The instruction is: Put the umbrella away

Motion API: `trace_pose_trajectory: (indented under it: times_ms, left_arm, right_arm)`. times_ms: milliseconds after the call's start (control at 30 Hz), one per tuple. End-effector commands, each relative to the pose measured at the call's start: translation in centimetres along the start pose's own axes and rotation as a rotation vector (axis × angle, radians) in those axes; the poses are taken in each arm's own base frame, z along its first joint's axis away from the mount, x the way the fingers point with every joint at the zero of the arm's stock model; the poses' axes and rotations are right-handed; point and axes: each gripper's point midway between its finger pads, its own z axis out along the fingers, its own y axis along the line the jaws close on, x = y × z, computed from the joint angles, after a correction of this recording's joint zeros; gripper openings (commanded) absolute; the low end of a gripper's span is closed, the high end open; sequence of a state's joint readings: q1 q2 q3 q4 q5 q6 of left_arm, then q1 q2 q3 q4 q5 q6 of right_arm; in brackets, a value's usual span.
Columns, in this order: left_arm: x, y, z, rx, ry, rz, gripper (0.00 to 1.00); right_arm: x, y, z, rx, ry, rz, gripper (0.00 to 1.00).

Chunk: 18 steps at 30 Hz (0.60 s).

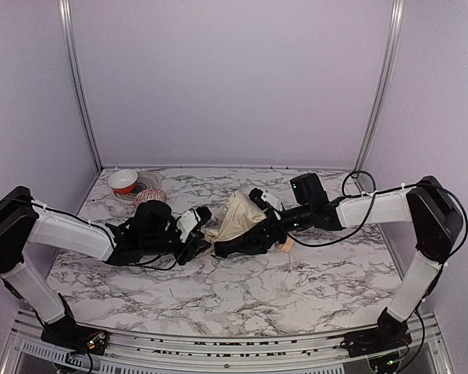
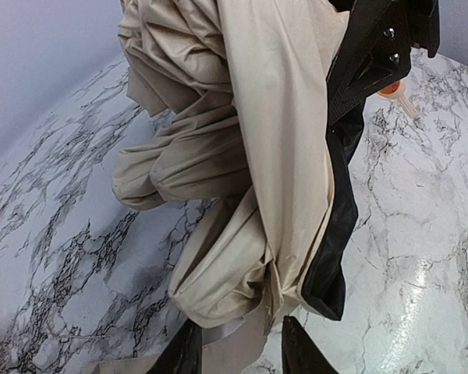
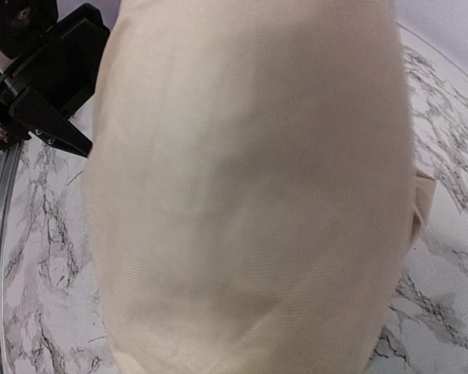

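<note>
Bunched cream fabric umbrella is held up above the centre of the white marble desk — right fingers clamp it from the right; left fingers straddle its cream strap — whether they grip, I cannot tell

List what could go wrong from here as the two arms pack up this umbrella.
The left gripper has only a thin fabric strip between its open jaws, so closing may pinch cloth, not the frame. The loose folds of the umbrella hang bunched and could snag. Cloth fills the right wrist view, hiding that side's hold.
</note>
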State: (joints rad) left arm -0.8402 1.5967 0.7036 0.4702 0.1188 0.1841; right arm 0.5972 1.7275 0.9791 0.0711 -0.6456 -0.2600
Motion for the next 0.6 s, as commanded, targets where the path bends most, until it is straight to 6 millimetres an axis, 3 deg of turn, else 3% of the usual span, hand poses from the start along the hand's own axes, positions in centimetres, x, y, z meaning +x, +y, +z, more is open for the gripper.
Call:
trace_pose_trajectory:
  times_ms: [0, 167, 333, 567]
  left_arm:
    - [-1.9, -0.5, 1.1, 0.016, -0.045, 0.033, 0.29]
    - [-1.8, -1.3, 2.1, 0.031, -0.034, 0.055, 0.23]
    - [-2.4, -1.9, 2.8, 0.027, -0.046, 0.065, 0.0]
    - [-7.1, -2.8, 1.0, -0.155, -0.134, 0.142, 0.0]
  right_arm:
    - [-3.6, -0.1, -1.4, 0.018, -0.099, -0.054, 0.09]
    - [-4.0, -0.3, -1.5, 0.032, -0.108, -0.057, 0.08]
    - [-4.5, -1.0, -1.8, 0.076, -0.118, -0.058, 0.05]
    - [-7.1, -6.8, -4.2, 0.386, -0.141, -0.006, 0.01]
